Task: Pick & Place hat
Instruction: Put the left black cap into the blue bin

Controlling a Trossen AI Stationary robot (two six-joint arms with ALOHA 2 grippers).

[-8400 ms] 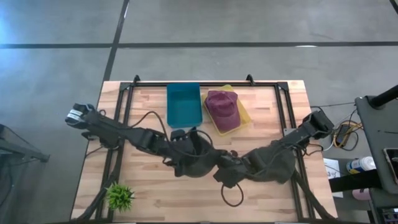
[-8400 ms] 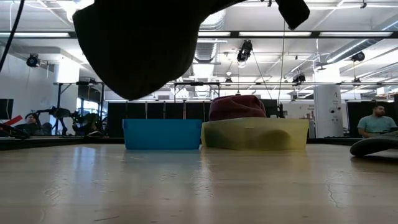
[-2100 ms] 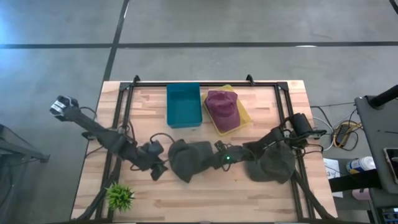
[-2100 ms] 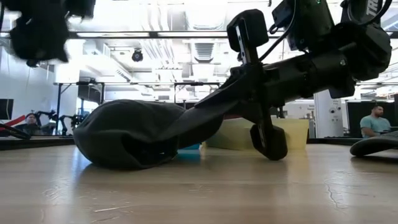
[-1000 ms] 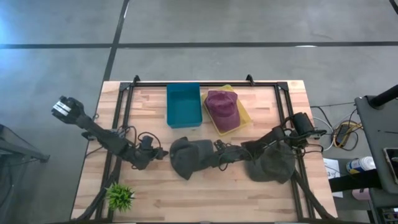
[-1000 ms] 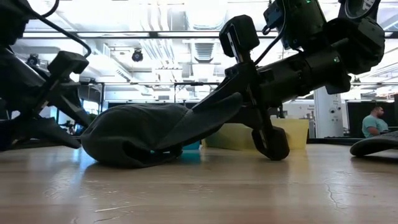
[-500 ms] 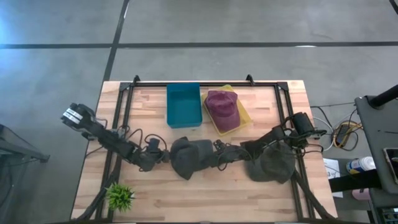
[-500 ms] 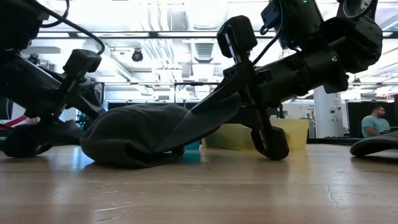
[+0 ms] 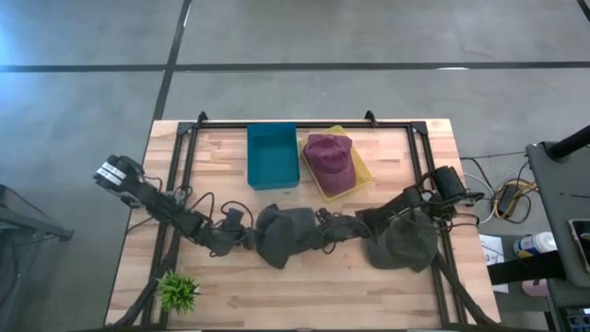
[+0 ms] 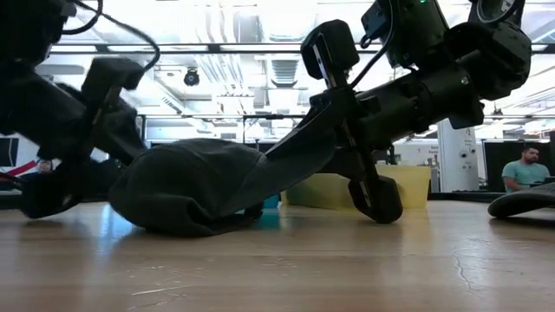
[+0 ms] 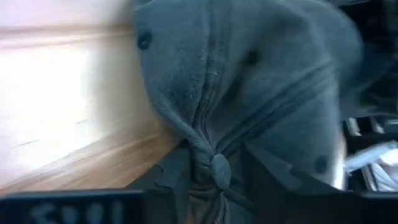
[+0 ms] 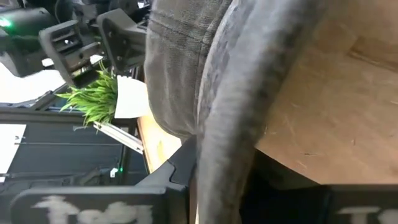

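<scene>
As your left gripper [image 9: 241, 236] has closed in beside the grey hat [image 9: 284, 235] on the table [image 9: 387, 295], its fingers straddle the crown; right gripper [image 9: 320, 231] fingers are partly open around the brim.

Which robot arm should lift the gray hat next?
Probably the left. The right tool is only partly open around the brim of the gray hat, as its wrist view shows. The left tool is closing its fingers on the crown.
</scene>
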